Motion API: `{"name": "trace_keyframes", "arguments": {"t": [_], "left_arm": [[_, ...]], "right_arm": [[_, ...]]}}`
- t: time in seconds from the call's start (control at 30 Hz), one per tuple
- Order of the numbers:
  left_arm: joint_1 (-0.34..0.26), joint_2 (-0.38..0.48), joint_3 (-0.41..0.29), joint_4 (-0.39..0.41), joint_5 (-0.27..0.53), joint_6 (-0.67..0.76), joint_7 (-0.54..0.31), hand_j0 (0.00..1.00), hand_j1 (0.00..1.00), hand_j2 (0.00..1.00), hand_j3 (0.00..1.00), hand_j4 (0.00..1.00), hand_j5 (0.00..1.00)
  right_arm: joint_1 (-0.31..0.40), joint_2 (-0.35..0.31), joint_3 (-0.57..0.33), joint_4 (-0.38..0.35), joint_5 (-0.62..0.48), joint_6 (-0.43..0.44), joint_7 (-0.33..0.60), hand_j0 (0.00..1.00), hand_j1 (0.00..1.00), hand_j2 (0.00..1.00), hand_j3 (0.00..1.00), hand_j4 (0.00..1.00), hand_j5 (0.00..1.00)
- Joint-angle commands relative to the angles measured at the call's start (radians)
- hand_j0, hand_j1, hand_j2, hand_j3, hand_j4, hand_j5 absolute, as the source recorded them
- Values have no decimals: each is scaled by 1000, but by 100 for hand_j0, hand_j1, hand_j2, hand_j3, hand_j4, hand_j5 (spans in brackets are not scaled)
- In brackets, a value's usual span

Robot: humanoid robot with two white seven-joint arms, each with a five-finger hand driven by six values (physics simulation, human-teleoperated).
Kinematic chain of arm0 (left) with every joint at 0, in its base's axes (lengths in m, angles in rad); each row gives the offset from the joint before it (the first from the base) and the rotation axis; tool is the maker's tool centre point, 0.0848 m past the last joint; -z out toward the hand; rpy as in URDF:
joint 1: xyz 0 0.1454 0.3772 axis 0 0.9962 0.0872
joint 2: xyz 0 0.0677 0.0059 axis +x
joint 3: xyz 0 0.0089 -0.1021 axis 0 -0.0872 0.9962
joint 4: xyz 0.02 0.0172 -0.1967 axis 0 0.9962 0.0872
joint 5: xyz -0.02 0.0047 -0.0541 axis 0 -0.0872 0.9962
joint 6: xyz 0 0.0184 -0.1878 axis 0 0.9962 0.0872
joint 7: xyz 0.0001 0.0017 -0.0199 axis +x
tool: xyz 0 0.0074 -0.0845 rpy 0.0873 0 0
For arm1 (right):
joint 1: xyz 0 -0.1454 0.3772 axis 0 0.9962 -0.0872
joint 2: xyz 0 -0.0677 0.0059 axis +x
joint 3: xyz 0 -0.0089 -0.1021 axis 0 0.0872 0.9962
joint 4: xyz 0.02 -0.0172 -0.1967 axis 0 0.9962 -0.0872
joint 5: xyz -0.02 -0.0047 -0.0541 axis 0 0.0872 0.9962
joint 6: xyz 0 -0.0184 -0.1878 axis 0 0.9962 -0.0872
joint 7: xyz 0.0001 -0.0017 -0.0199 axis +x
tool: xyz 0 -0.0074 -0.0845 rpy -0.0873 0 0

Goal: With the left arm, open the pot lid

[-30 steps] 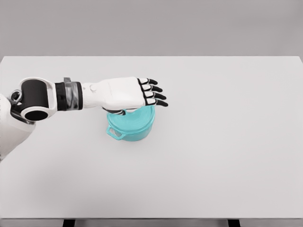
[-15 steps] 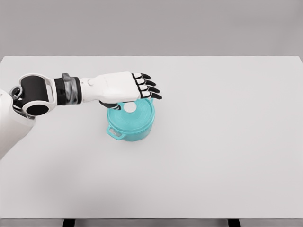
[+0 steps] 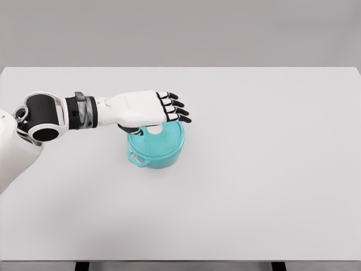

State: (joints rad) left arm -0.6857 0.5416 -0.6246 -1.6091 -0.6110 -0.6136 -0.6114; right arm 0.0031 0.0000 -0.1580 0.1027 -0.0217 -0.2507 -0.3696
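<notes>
A teal pot (image 3: 159, 157) with side handles stands left of the table's middle, its teal lid (image 3: 168, 139) lying flat on it. The lid's white knob (image 3: 156, 130) shows just below my palm. My left hand (image 3: 171, 112) hovers over the pot's far left part, palm down, its black-tipped fingers (image 3: 181, 111) stretched out flat over the lid's rim. The fingers hold nothing, and the thumb shows below the palm, left of the knob. My left forearm comes in from the left edge.
The pot stands on a white table (image 3: 271, 169) whose front edge runs along the bottom of the view. A grey wall lies behind it. Nothing else stands on the table.
My left hand has drawn back to the left off the lid's middle, uncovering the white knob. The lid, which lay flat a second ago, still lies flat on the pot.
</notes>
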Motion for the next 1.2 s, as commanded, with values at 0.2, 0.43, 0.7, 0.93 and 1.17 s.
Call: {"name": "trace_keyframes", "arguments": {"t": [0.2,0.43,0.7,0.93,1.17], "left_arm": [[0,1,-4,0,11,3,1,89,89,89,89,89,89],[9,3,-6,0,11,3,1,88,88,88,88,88,88],[12,5,-7,0,11,3,1,88,88,88,88,88,88],[11,6,-9,0,11,3,1,85,85,85,85,85,85],[18,6,-9,0,13,3,1,84,84,84,84,84,84]], "right_arm": [[0,0,0,0,-1,-1,0,100,100,100,100,100,100],[0,0,0,0,0,-1,0,100,100,100,100,100,100],[0,0,0,0,-1,-1,0,100,100,100,100,100,100],[0,0,0,0,-1,-1,0,100,100,100,100,100,100],[0,0,0,0,0,-1,0,100,100,100,100,100,100]]}}
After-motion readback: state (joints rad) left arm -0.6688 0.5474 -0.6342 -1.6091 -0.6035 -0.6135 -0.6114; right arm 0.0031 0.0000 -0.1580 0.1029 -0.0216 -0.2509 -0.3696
